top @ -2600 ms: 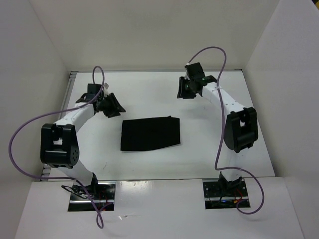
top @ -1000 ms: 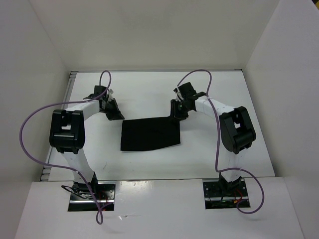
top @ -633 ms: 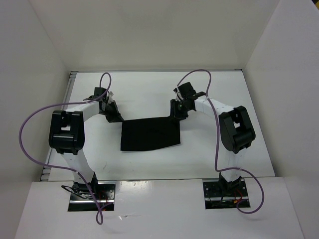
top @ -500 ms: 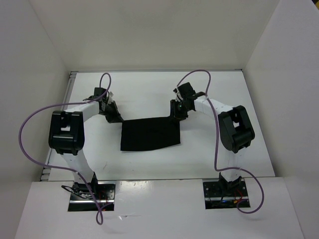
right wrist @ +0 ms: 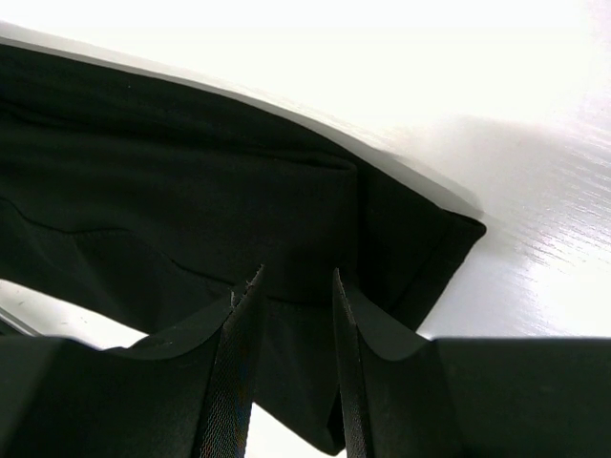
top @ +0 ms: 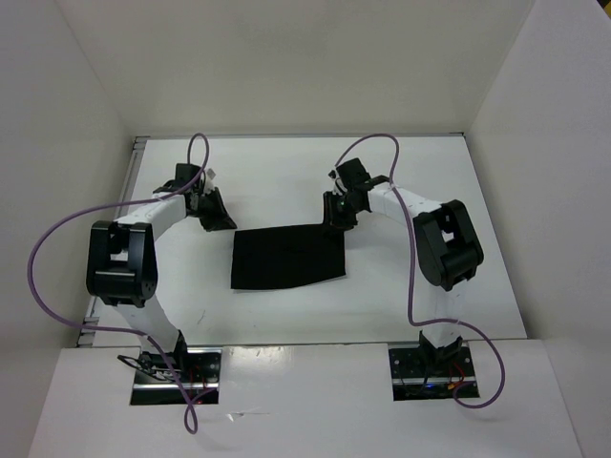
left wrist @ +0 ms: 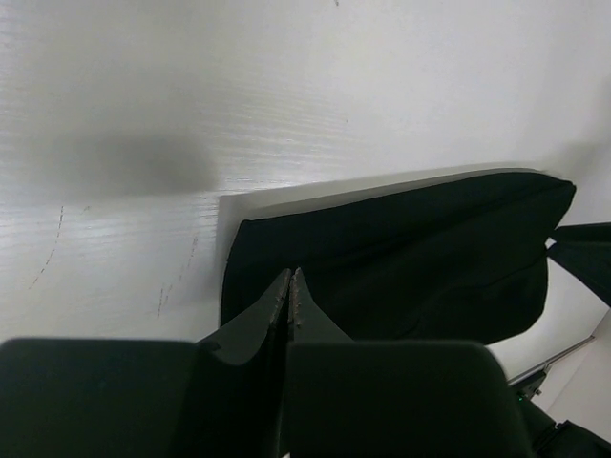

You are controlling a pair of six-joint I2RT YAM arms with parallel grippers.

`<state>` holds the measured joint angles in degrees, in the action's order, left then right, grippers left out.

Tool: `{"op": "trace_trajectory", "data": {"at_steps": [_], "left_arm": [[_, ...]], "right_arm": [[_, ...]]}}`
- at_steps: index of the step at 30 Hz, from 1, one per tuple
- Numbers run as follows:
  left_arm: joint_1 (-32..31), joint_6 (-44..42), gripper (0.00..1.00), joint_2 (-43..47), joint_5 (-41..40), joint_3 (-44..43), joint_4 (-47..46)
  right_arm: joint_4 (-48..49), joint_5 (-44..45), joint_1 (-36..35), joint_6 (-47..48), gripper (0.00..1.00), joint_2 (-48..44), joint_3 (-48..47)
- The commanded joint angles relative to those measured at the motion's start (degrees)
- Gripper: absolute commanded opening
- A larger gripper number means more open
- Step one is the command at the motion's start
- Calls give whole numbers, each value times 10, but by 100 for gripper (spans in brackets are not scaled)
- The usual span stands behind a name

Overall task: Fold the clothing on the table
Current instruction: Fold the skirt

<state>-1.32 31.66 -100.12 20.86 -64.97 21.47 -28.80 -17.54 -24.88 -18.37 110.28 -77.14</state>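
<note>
I stage the corner grasp on the clothing (top: 286,258): left pincer (left wrist: 289,279) pressed together, empty, right pincer (right wrist: 294,286) spread over its far corner; next, both must pinch fabric.

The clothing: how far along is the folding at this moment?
Done: the clothing lies on the table as a rectangle, layers showing at one corner. In hand: the right gripper hangs open over its far right corner; the left gripper is shut, holding nothing. Left: grasping and further folding.

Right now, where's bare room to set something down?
Bare: the table's far strip behind the left tool and right tool, and the near strip between cloth and arm bases. Crowded: the cloth's far corners, by the tools.
</note>
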Motion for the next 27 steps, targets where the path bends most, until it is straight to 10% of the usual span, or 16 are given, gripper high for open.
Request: {"op": "trace_trajectory", "data": {"at_steps": [1, 27], "left_arm": [[1, -9, 0, -23, 8, 3, -2], [-10, 2, 0, -85, -4, 8, -31]], "right_arm": [[3, 4, -6, 3, 39, 3, -33], [16, 58, -11, 3, 39, 54, -56]]}}
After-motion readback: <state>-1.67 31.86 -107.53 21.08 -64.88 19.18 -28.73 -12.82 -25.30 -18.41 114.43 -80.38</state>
